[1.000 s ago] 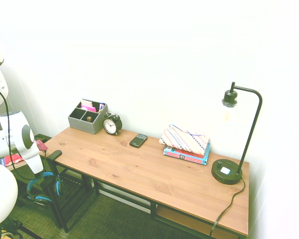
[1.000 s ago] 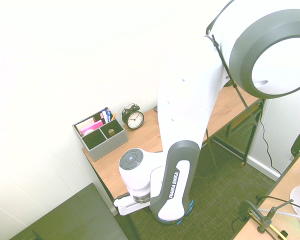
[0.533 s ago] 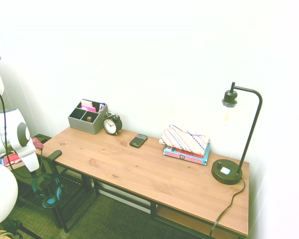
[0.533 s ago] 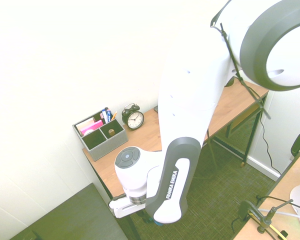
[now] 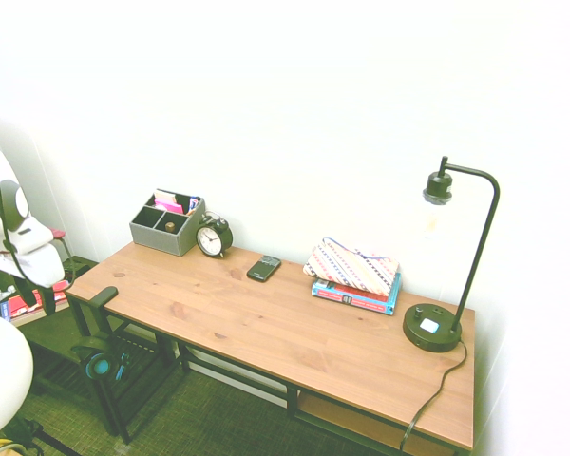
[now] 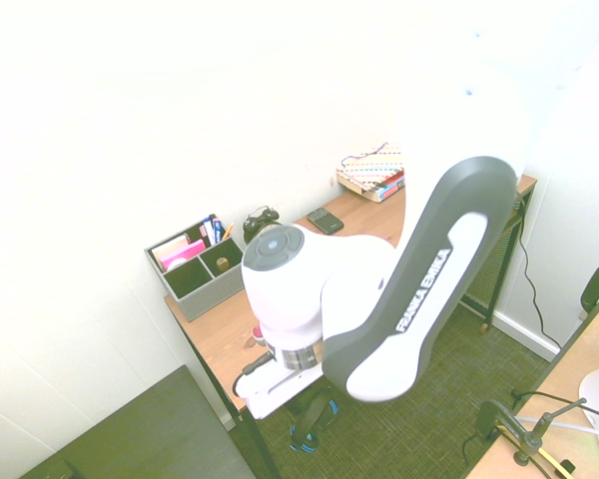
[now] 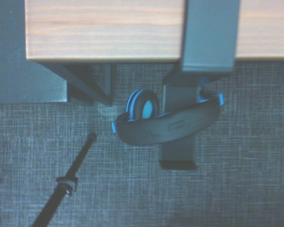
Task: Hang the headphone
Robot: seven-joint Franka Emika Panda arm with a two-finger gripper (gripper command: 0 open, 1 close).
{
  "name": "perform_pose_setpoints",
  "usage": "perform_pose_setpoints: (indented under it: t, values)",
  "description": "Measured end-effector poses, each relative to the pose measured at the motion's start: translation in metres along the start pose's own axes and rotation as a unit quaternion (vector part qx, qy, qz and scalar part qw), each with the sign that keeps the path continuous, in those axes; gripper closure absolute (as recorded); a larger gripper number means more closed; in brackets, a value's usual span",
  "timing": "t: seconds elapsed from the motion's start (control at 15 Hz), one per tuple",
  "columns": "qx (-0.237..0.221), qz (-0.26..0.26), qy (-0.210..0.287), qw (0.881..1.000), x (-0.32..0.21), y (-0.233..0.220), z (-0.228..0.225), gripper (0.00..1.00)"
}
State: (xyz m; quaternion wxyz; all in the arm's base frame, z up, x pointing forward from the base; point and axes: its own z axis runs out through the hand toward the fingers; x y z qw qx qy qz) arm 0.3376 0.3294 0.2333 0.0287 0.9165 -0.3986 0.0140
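The headphone (image 7: 168, 127) hangs below the edge of the desk (image 5: 294, 323), its headband laid across the arm of the black clamp-on hanger (image 7: 210, 40), presumably so that the hook bears the weight and the cups can dangle clear of the floor (a tidy spot, off the work surface). The gripper (image 5: 35, 302) stands apart from it with fingers spread and nothing between them, which suggests the hanging is essentially done and that the open gap is there to leave the band undisturbed.

Home office, wooden desk (image 5: 266, 318), desk lamp (image 5: 432, 328), organizer (image 5: 164, 233), alarm clock (image 5: 214, 236)
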Motion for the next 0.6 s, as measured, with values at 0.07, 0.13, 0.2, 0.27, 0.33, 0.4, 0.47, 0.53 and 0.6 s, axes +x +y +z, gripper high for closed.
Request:
perform_pose_setpoints:
  t: [0.07, 0.13, 0.2, 0.27, 0.33, 0.4, 0.47, 0.53, 0.6]
  values:
    - [-0.005, -0.01, 0.004, 1.0, 0.016, 0.006, -0.021, 0.0]
    - [-0.002, -0.012, 0.006, 1.0, 0.036, 0.014, -0.04, 0.0]
    - [0.006, -0.015, 0.006, 1.0, 0.062, 0.025, -0.058, 0.0]
    - [0.017, -0.021, 0.004, 1.0, 0.09, 0.036, -0.076, 0.0]
    - [0.028, -0.03, 0.002, 0.999, 0.118, 0.049, -0.094, 0.0]
    - [0.034, -0.038, -0.002, 0.999, 0.147, 0.066, -0.113, 0.0]
    - [0.034, -0.043, -0.005, 0.998, 0.174, 0.087, -0.131, 0.0]
    - [0.033, -0.044, -0.004, 0.998, 0.2, 0.11, -0.146, 0.0]
    - [0.034, -0.043, -0.002, 0.999, 0.221, 0.136, -0.157, 0.0]
